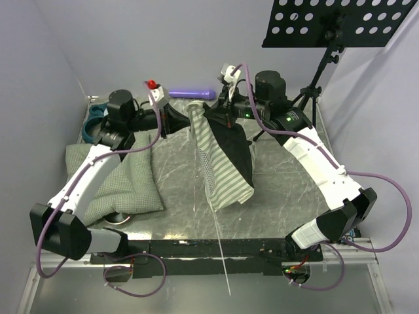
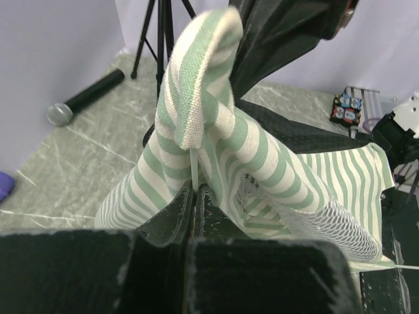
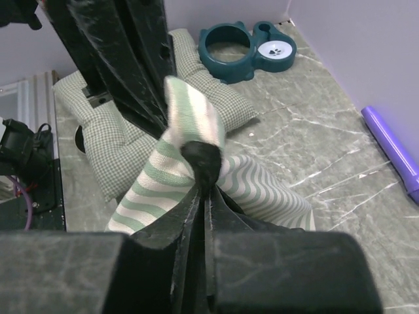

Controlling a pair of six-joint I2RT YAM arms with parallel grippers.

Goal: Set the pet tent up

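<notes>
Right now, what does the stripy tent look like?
The pet tent is green-and-white striped cloth with black lining, a white mesh panel and a thin white pole poking out. It hangs limp, not set up: the left gripper and right gripper each pinch its top, its bottom hanging above the table.

Overhead plus wrist close-ups (shared tent (image 1: 229, 178))

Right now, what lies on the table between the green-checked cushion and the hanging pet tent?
Nothing: in the top external view only bare marble table shows between the cushion and the pet tent.
</notes>
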